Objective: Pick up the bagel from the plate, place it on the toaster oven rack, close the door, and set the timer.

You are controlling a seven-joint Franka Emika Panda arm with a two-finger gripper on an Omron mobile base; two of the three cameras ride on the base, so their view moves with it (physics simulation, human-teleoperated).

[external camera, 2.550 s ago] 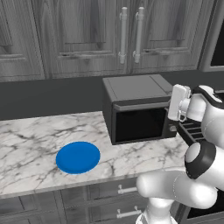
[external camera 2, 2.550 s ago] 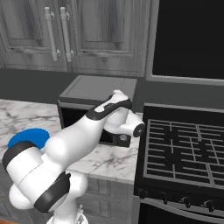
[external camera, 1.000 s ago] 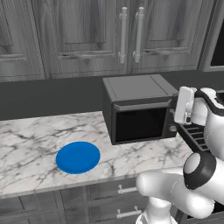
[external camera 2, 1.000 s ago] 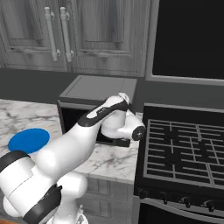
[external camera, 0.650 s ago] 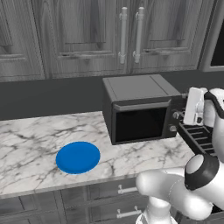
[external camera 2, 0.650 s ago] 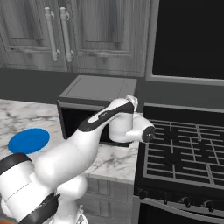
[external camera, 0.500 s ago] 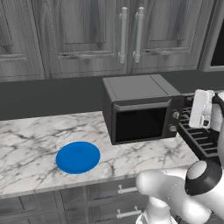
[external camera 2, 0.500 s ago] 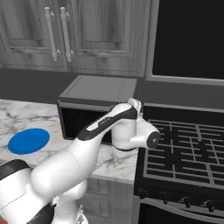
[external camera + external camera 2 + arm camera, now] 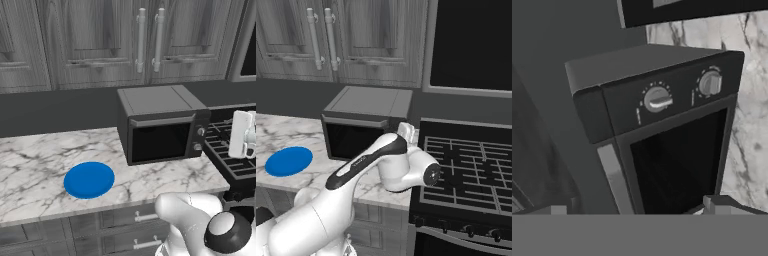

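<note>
Since the earlier frame your gripper (image 9: pixel 242 134) swung right past the toaster oven (image 9: pixel 162 127); jaws spread, empty. Door (image 9: pixel 160 141) shut, plate (image 9: pixel 89 179) bare, bagel unseen. Line up squarely on the timer knob (image 9: pixel 657 99) before you pinch.

Marble counter (image 9: pixel 30 165), stove (image 9: pixel 466 170), cabinets (image 9: pixel 100 40)
</note>
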